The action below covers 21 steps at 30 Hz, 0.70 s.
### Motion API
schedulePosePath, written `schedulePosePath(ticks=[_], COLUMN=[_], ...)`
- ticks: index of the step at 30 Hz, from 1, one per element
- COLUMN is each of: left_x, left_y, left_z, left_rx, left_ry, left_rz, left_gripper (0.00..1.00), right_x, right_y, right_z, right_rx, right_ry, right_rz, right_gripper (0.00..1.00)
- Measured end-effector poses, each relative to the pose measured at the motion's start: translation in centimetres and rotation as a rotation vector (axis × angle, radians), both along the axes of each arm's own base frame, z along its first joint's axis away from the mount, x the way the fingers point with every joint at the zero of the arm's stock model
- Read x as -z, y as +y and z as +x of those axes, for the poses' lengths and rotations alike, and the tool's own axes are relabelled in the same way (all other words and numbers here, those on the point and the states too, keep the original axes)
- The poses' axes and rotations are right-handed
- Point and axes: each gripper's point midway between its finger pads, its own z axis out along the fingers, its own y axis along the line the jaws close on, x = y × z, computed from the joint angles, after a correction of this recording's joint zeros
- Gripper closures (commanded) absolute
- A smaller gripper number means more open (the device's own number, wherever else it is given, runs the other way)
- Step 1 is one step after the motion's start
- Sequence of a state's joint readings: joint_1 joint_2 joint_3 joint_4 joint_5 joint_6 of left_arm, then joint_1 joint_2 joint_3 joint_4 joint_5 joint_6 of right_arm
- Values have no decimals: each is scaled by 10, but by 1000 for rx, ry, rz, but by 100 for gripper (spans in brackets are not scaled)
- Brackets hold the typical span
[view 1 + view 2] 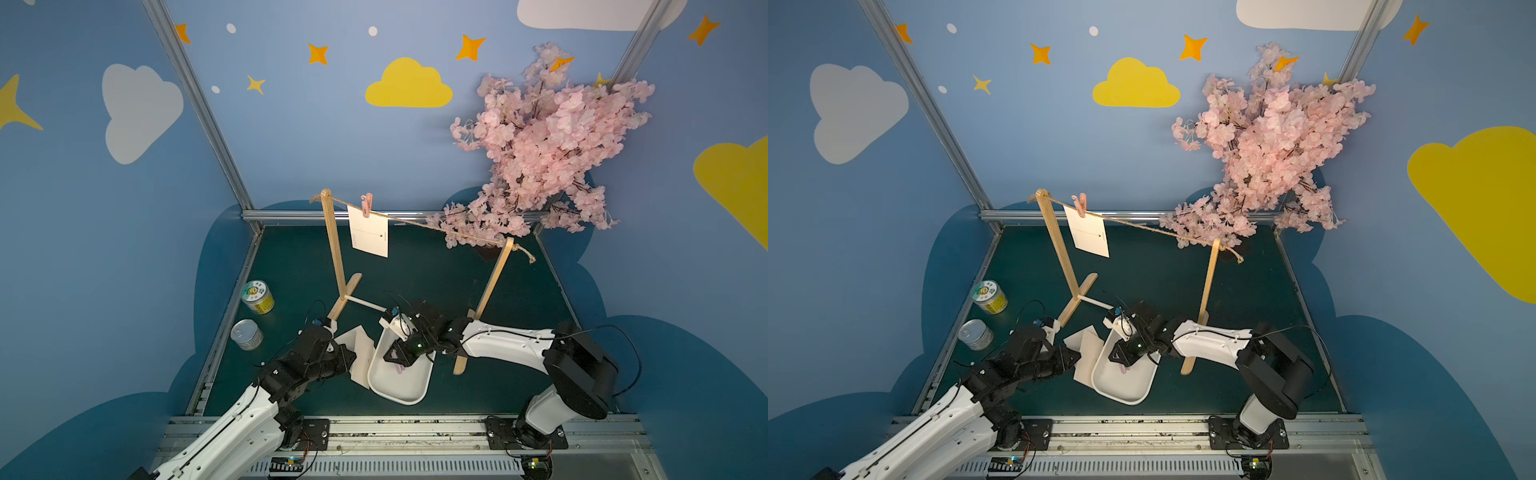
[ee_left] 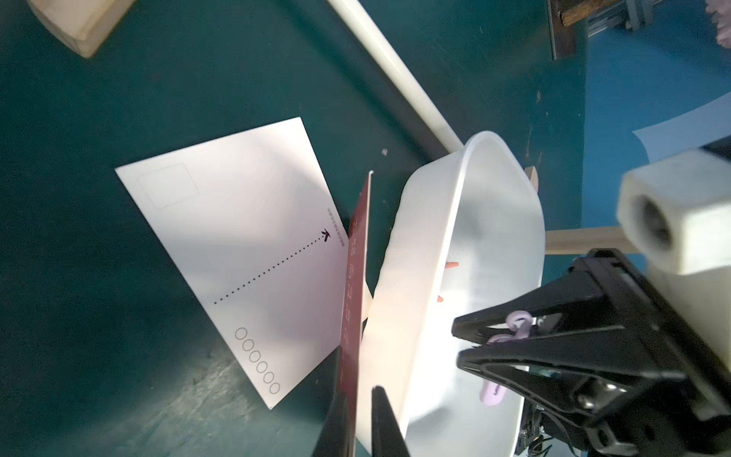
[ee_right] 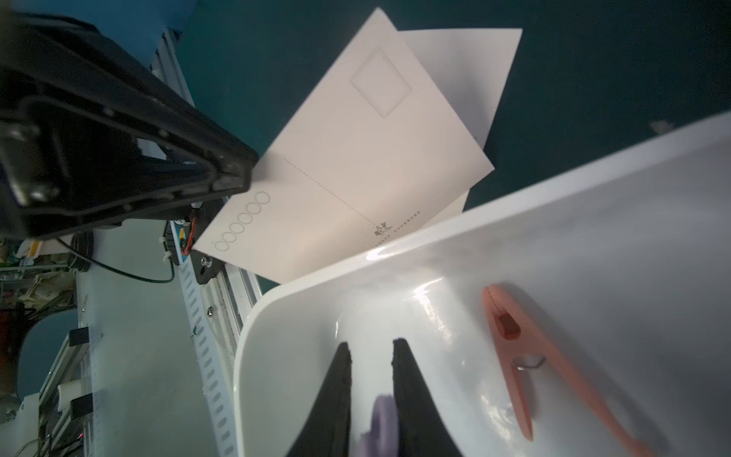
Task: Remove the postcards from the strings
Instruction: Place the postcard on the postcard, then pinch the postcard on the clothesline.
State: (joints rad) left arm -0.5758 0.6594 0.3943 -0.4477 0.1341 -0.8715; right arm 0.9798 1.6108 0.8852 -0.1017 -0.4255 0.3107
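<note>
Jute twine [image 1: 415, 222] holds one rectangular paper postcard [image 1: 370, 233].

The lilac peg [image 3: 381, 427] in the right pincer [image 3: 372, 344] is blurred, cropped.

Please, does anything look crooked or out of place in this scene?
Yes. The red-faced postcard stands on edge beside the white tray, between the fingers of the left gripper, unlike the flat postcard next to it. Otherwise the hanging postcard sits normally on the twine.

We are seeing dim, cool top views bending at the edges; glare is streaking the tray [image 3: 431, 300], close parts blurring.
</note>
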Motion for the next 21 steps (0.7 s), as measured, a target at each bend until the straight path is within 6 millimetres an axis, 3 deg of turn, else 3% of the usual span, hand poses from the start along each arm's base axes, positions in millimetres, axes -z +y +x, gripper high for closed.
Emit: schedulePosePath(ticks=[3,7,12,17,21], left_x=[-2,-6,-9,-31,-61], left_y=[0,3,7,8,5], left_z=[1,1,0,5,15], left_rx=[-5,-16,-31,-38,-30], left_ry=[-9,-28,-34,-76,-156], left_rz=[-5,-6,0,-2,-12], left_gripper=[65,48,43,40,36], right_x=[3,9,7,-23,-74], right_y=[-2,-10,-20,-22,-18], right_z=[5,10,17,22,31], right_rx=[19,49,72,74,75], right_ry=[-19,-42,-104,-182,-282], right_rz=[-17,-69,-139,-129,-60], right_gripper=[63,60,57,53,45])
